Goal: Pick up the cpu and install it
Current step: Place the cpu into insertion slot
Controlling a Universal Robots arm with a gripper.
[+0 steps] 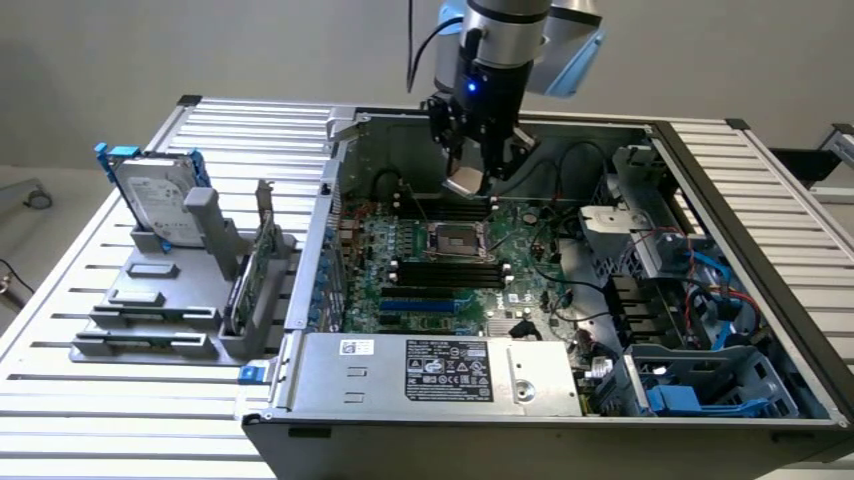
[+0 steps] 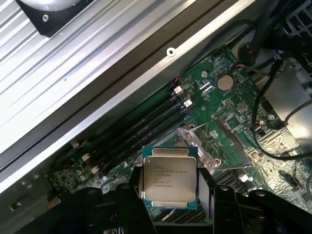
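Silver-grey and flat, the cpu (image 2: pixel 169 178) sat clamped between the two dark fingers (image 2: pixel 129 200) of the claw (image 2: pixel 169 194), which stood wide because it gripped the chip by opposite edges. The printed metal top faced the wrist camera.

From the exterior view we saw the claw (image 1: pixel 470 178) hanging inside the open case (image 1: pixel 694 170), near its far wall, with the cpu (image 1: pixel 463 184) carried clear of the board (image 1: pixel 527 255). The socket (image 1: pixel 453 238) lay below and a little nearer the camera, apart from the chip. In the wrist view the socket's metal frame (image 2: pixel 202 144) showed just past the chip's edge, beside the dark memory slots (image 2: pixel 146 129).

We judged the pick-up done and the carry to the socket in hand; the install itself was not yet made. Seating the chip, as we read it, called for it to be centred over the socket, square with the frame and level, and let down gently, since a skewed chip could damage the contacts.

As for containers, the case held the board, a labelled power unit (image 1: pixel 447 370) at its near wall, loose cables, and blue-tabbed drive bays (image 1: pixel 694 395) on the exterior view's right. On the slatted counter (image 1: pixel 80 400), at the exterior view's left, a grey rack (image 1: pixel 147 310) held a hard drive (image 1: pixel 154 200) upright.
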